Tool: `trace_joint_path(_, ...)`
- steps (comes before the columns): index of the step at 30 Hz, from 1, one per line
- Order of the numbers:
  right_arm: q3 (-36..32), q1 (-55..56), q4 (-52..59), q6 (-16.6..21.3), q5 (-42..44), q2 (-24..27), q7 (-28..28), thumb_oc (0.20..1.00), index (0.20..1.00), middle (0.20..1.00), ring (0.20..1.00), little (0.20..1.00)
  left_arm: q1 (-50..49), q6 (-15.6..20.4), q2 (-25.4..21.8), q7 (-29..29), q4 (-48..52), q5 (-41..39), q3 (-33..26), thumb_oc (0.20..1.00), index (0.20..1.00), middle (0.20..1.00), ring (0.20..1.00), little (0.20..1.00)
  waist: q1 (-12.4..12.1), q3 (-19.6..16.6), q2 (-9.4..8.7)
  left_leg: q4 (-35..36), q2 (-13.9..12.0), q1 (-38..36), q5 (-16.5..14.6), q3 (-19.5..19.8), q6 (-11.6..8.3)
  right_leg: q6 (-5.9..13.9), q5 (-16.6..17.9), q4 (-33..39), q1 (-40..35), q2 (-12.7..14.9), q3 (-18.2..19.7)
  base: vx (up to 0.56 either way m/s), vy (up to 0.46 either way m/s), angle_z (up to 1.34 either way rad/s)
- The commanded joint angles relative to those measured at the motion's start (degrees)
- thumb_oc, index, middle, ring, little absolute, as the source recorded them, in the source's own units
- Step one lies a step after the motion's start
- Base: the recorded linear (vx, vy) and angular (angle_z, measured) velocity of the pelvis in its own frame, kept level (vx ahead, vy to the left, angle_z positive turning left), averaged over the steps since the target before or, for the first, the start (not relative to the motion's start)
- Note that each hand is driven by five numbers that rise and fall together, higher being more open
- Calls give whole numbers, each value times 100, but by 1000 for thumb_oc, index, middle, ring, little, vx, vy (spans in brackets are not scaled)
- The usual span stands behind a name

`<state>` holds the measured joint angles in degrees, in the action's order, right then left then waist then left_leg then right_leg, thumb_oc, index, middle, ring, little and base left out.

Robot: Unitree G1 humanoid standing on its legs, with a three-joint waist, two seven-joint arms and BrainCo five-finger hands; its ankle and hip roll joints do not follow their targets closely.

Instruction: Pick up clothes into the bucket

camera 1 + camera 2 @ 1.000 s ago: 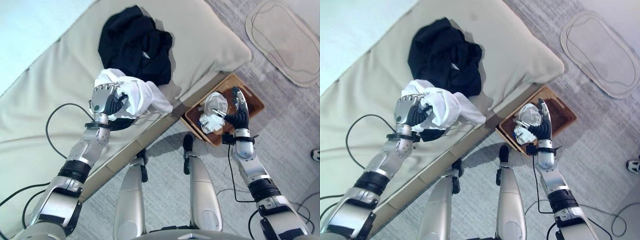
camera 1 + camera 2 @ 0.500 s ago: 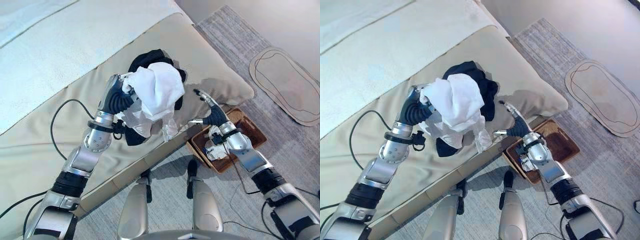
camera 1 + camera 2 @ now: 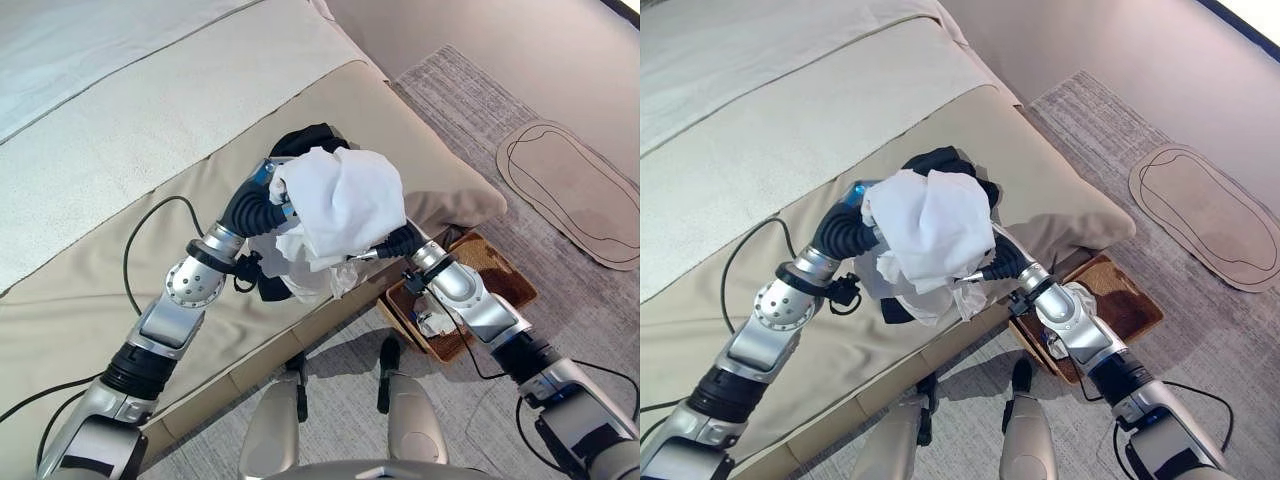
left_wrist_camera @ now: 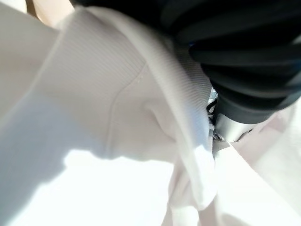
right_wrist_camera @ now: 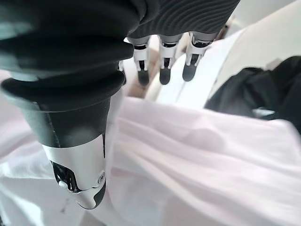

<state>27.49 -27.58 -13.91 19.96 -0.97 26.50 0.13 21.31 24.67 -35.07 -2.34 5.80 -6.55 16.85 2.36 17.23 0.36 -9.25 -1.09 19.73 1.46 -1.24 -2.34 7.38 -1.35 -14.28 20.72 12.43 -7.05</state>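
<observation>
Both hands meet at white garment (image 3: 342, 207) above bed (image 3: 120, 150) edge: left hand (image 3: 268, 196) buried in cloth, grip unreadable, right hand (image 5: 162, 66) fingers straight; swing over basket (image 3: 505, 275), clearing edge.

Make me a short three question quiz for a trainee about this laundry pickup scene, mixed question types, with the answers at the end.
1. True or false: the white garment is held up above the bed.
2. Which hand carries it on its near side: A) left hand, B) right hand?
3. Fill in: the dark garment lies on the ____.

Key: 1 true. 2 A; the right hand reaches under the cloth, its fingers straight in its wrist view. 3 bed. The woven basket on the floor already holds a pale item.
</observation>
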Motion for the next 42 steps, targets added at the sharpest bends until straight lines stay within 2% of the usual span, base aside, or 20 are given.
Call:
trace_joint_path(1, -49, -13, 175, 244, 724, -444, -129, 1000, 1000, 1000, 1000, 1000, 49, 479, 83, -122, 633, -647, 28, 200, 200, 200, 200, 200, 44, -523, -66, -206, -8, 202, -145, 214, 11, 266, 616, 602, -71, 192, 33, 0, 0, 0)
trace_joint_path(3, -74, 41, 35, 233, 1175, -690, -78, 1000, 1000, 1000, 1000, 1000, -54, 475, 120, -341, 740, -1032, 63, 200, 200, 200, 200, 200, 31, -543, -61, -190, -20, 172, -143, 207, 8, 265, 616, 616, -105, 190, 40, 0, 0, 0)
trace_joint_path(5, 93, 60, 83, 204, 1844, -874, 321, 1000, 1000, 1000, 1000, 1000, -146, 423, 182, -533, 787, -1347, 166, 200, 200, 200, 200, 200, 18, -579, -72, -182, -37, 127, -150, 196, 5, 252, 603, 615, -144, 182, 40, 0, 0, 0)
trace_joint_path(9, 301, 55, 126, 148, 2252, -884, 645, 1000, 1000, 1000, 1000, 1000, -178, 412, 235, -684, 796, -1541, 248, 200, 200, 200, 200, 200, 9, -626, -97, -178, -49, 88, -154, 199, -7, 243, 600, 623, -201, 185, 23, 0, 0, 0)
trace_joint_path(10, 451, 17, 104, 118, 2373, -929, 793, 470, 470, 470, 470, 470, -210, 390, 297, -771, 840, -1670, 304, 200, 200, 200, 200, 200, -2, -653, -105, -169, -59, 62, -158, 210, -15, 247, 596, 646, -230, 188, 11, 0, 0, 0)
trace_joint_path(11, 453, 16, 101, 120, 2373, -930, 793, 200, 200, 200, 200, 200, -212, 390, 297, -773, 840, -1672, 302, 200, 200, 200, 200, 200, 0, -653, -104, -167, -60, 60, -158, 211, -15, 247, 596, 648, -233, 187, 10, 0, 0, 0)
trace_joint_path(18, 638, 6, -92, 129, 2491, -1067, 879, 200, 200, 200, 200, 200, -234, 399, 379, -923, 876, -1863, 326, 200, 200, 200, 200, 200, -26, -722, -113, -158, -88, -4, -167, 233, -31, 240, 576, 695, -321, 166, -2, 0, 0, 0)
trace_joint_path(27, 92, 588, -137, 192, 3265, -1121, 833, 200, 200, 200, 200, 200, -625, 397, 649, -815, 546, -2070, -10, 200, 200, 200, 200, 200, 18, -790, -133, -157, -98, -43, -171, 239, -46, 228, 567, 727, -382, 140, -17, 0, 0, 0)
trace_joint_path(28, -233, 860, -153, 247, 3712, -1194, 835, 200, 200, 200, 200, 200, -842, 427, 829, -616, 376, -1936, -203, 200, 200, 200, 200, 200, 36, -790, -141, -161, -101, -41, -165, 234, -49, 218, 559, 722, -382, 134, -36, 0, 0, 0)
trace_joint_path(29, -234, 865, -152, 247, 3717, -1191, 840, 200, 200, 200, 200, 200, -845, 427, 831, -611, 378, -1930, -199, 200, 200, 200, 200, 200, 36, -793, -140, -161, -101, -42, -165, 235, -49, 218, 558, 722, -383, 134, -37, 0, 0, 0)
trace_joint_path(30, -416, 1060, -151, 287, 3959, -1234, 863, 200, 200, 200, 200, 200, -984, 440, 949, -488, 214, -1874, -312, 893, 893, 893, 893, 893, 52, -784, -155, -160, -110, -35, -163, 231, -51, 217, 563, 728, -382, 126, -38, 0, 0, 0)
trace_joint_path(31, -416, 1064, -149, 286, 3962, -1232, 866, 200, 200, 200, 200, 200, -986, 442, 950, -485, 214, -1871, -309, 893, 893, 893, 893, 893, 52, -788, -153, -160, -110, -34, -163, 232, -51, 217, 563, 729, -382, 126, -39, 0, 0, 0)
trace_joint_path(32, -476, 1156, -144, 289, 4065, -1228, 890, 200, 200, 200, 200, 200, -1032, 462, 984, -383, 150, -1750, -363, 1000, 1000, 1000, 1000, 1000, 57, -785, -158, -148, -108, -45, -161, 233, -52, 215, 560, 731, -388, 123, -46, 0, 0, 0)
trace_joint_path(35, -780, 1506, -61, 303, 4770, -1312, 1041, 200, 200, 200, 200, 200, -1234, 447, 1126, -99, -229, -1574, -475, 1000, 1000, 1000, 1000, 1000, 86, -772, -182, -135, -116, -49, -158, 231, -52, 212, 567, 737, -391, 113, -29, 0, 0, 0)
trace_joint_path(42, -1349, 1870, 163, 445, 5550, -1428, 1128, 200, 200, 200, 200, 200, -1442, 390, 1285, 301, -1296, -1261, -577, 1000, 1000, 1000, 1000, 1000, 133, -762, -213, -133, -125, -35, -149, 192, -53, 219, 590, 776, -391, 108, -9, 0, 0, 0)
